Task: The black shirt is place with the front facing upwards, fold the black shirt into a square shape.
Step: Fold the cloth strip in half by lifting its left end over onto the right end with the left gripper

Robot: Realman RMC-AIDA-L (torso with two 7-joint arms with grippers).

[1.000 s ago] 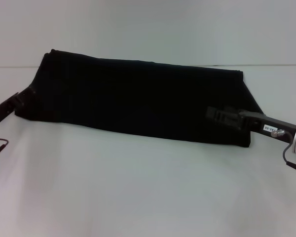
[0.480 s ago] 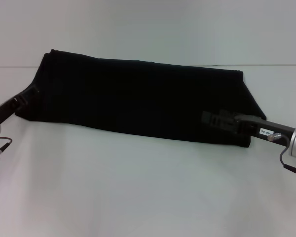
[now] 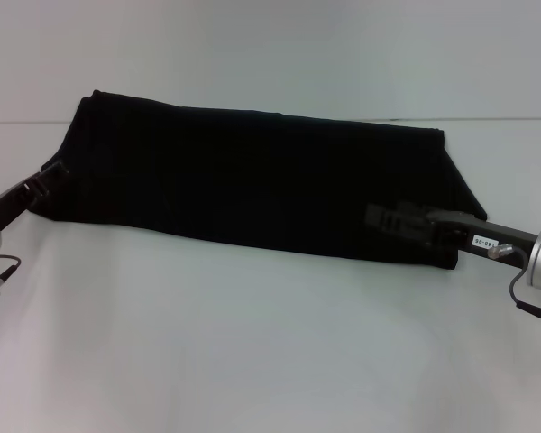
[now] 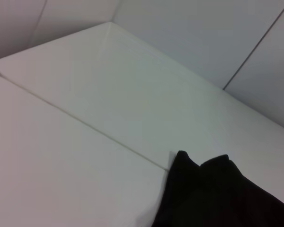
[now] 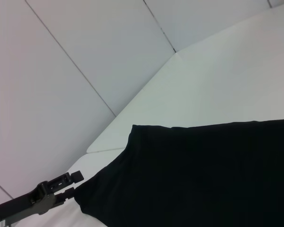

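On white table (image 3: pixel 252 343): black shirt (image 3: pixel 252 185), long soft folded band.

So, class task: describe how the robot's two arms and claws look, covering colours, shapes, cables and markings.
Both claws are black and slim. The right claw sits on a black bar bearing a small white label, fixed to a silver cylindrical wrist with thin dark cables. The left claw joins a silvery wrist with a green light and a thin cable.

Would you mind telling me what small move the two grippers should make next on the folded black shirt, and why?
Probably carry one end across toward the other. The black cotton shirt already lies as a long folded band on the white table, far from square. The left gripper sits at its left end and the right gripper over its right end near the front edge, but the left one is open and does not grip cloth, though I cannot tell whether the right one does.
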